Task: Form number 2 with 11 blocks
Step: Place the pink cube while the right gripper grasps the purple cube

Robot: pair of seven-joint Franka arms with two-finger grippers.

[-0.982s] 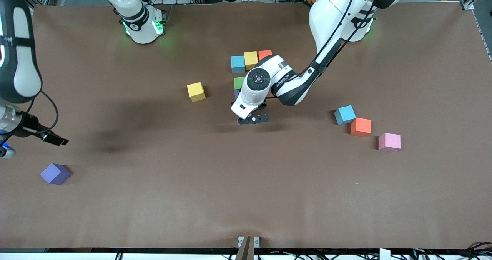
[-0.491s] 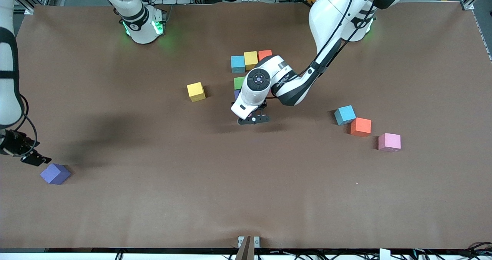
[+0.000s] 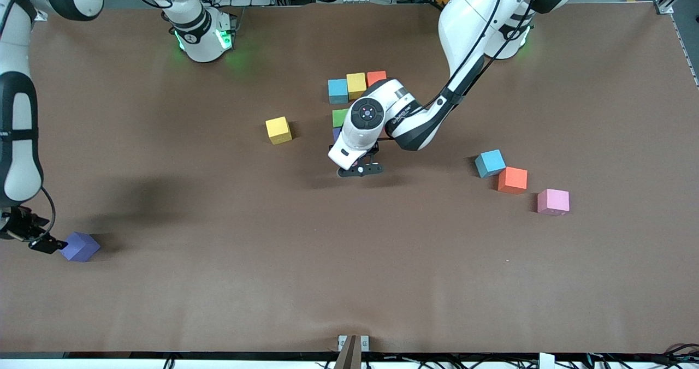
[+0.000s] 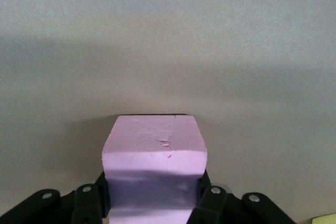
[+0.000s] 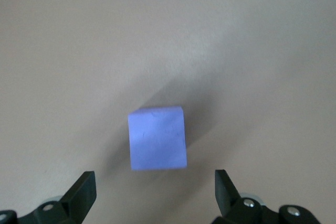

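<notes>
Blocks are scattered over the brown table (image 3: 218, 281); a row of 3 touching cubes, blue (image 3: 338, 91), yellow (image 3: 356, 85) and red (image 3: 376, 77), is seen at the middle of the table toward the robots' bases, with a green block (image 3: 339, 117) just nearer the front camera and a purple edge (image 3: 336, 134) showing beside the left arm's wrist; the rest of the number 2 is hidden under that arm. The left gripper (image 3: 360, 168) is held low at the table just nearer the camera than that cluster, its fingers (image 4: 210, 203) clamped on a pink block (image 4: 154, 156), as the left wrist view shows. A lone yellow block (image 3: 278, 130) lies apart, toward the right arm's end; a second blue block (image 3: 490, 163), an orange block (image 3: 513, 180) and another pink block (image 3: 553, 202) lie toward the left arm's end, the blue and orange touching. The right gripper (image 3: 41, 242) is coming down from well above toward a purple block (image 3: 80, 247) at the right arm's end, its fingers (image 5: 81, 195) spread wide apart and holding nothing.
</notes>
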